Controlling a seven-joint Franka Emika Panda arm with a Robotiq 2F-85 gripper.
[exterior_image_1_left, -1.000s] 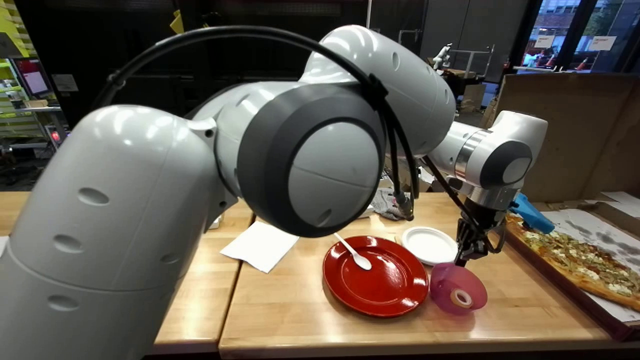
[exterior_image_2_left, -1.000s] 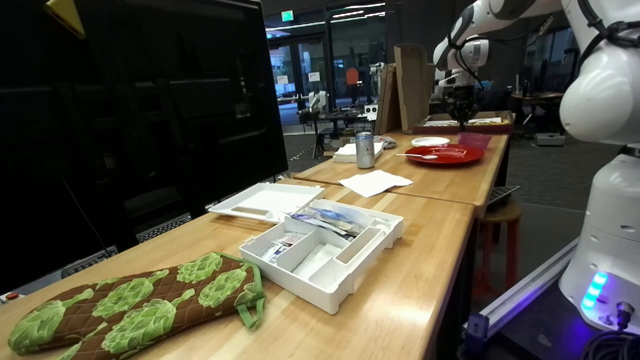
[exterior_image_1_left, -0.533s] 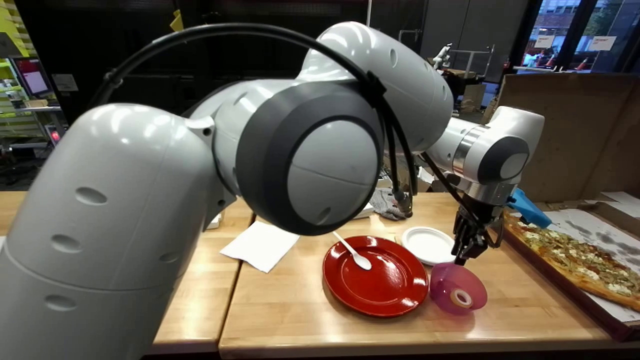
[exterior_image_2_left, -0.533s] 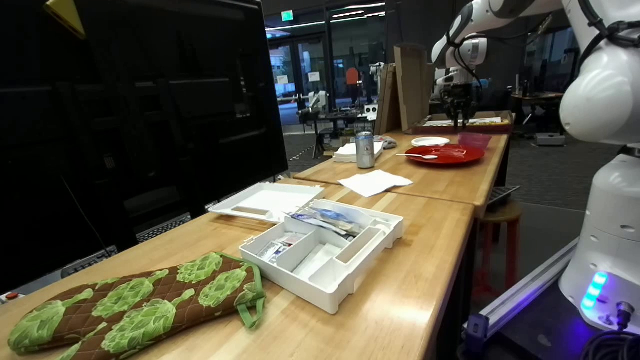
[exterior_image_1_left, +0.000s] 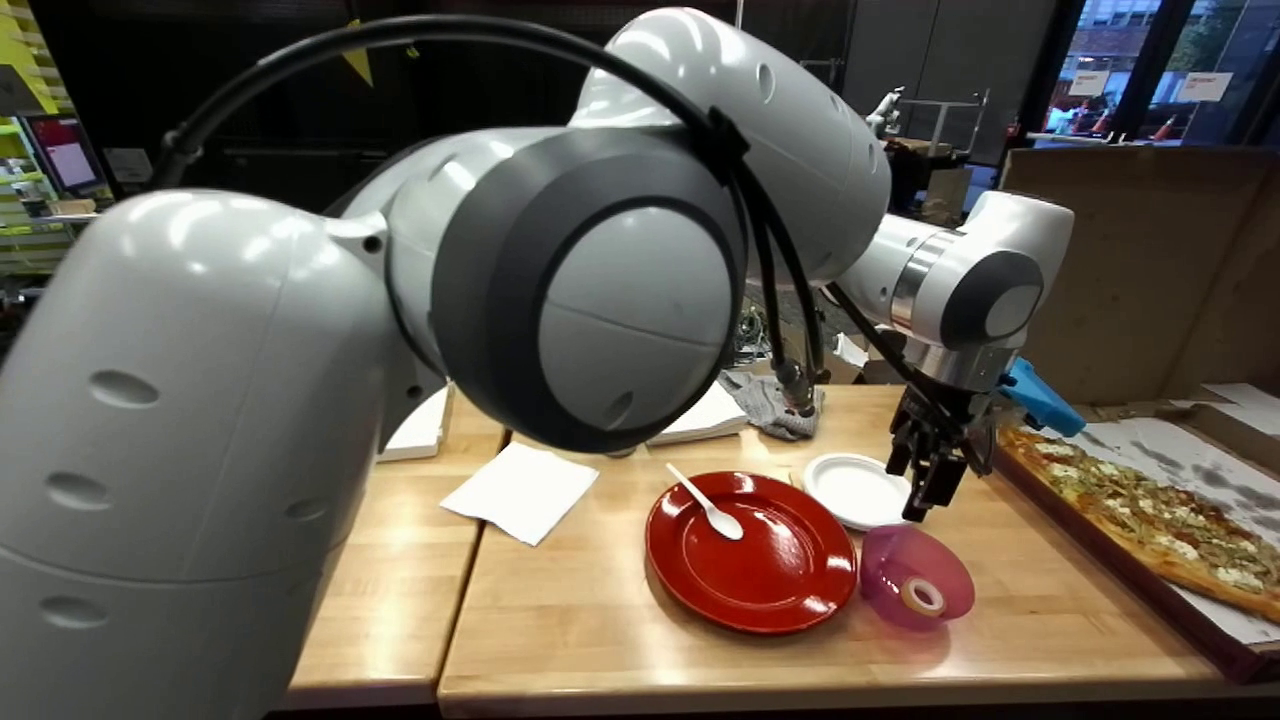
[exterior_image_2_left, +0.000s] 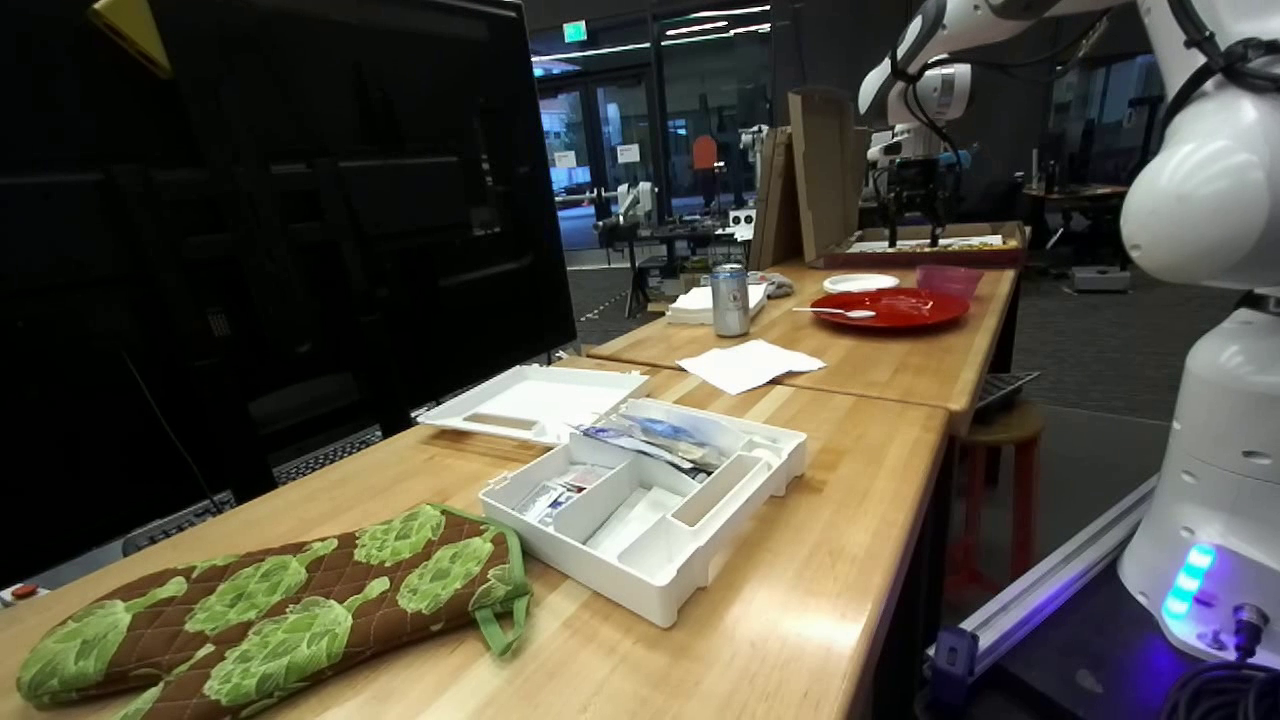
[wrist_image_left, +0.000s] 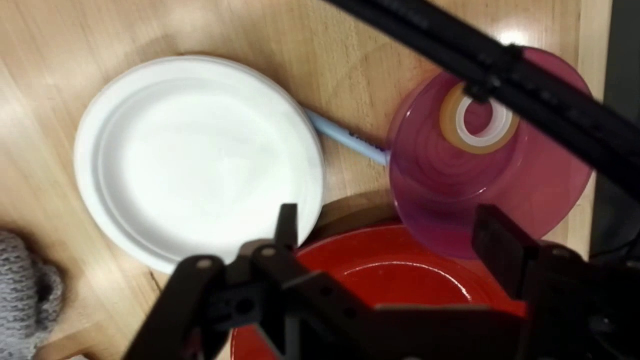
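My gripper is open in the wrist view, with nothing between its spread fingers. It hangs above the table in both exterior views, close to the far rim of a translucent pink bowl and apart from it. Inside the bowl lies a tape roll with a white inner ring. A white paper plate lies beside the bowl, and a pale blue pen shows between them, its ends hidden. The red plate sits next to the bowl, carrying a white plastic spoon.
A pizza box holding pizza stands past the gripper. On the table are a napkin, a grey knitted cloth and a can. A white compartment box and an oven mitt lie farther off.
My gripper has gone from closed to spread fingers. It has risen a little and drawn back from the bowl's rim. Bowl, tape roll, plates and spoon have stayed put.
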